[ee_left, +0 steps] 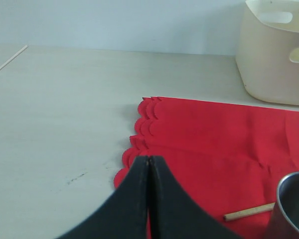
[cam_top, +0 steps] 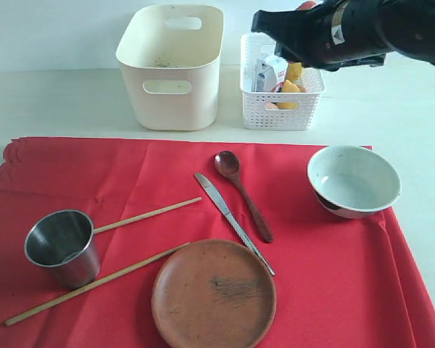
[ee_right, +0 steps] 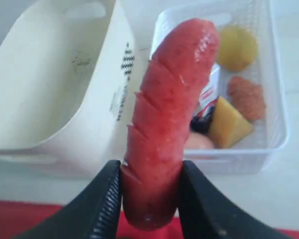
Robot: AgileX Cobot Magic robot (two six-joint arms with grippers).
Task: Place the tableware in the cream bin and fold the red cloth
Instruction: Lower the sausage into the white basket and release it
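cream bin (cam_top: 196, 94) stood open with wide room inside, white basket (cam_top: 279, 114) just beside it was packed with food (cam_top: 291, 85), right gripper (ee_right: 150, 172) with a sausage (ee_right: 167, 124) hung in the air by it, bare table (cam_top: 51, 101) lay free left of the bin, cup (cam_top: 61, 246), chopsticks (cam_top: 148, 215), plate (cam_top: 214, 293), knife (cam_top: 228, 217), spoon (cam_top: 243, 192), bowl (cam_top: 354, 180) crowded the red cloth (cam_top: 333, 275)

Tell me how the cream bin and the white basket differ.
The bin is taller and wider, with smooth cream walls; the basket is lower, with white lattice walls. The bin holds nothing but a few dark specks; the basket holds food. Both are open-topped and stand side by side on the table, just past the red cloth.
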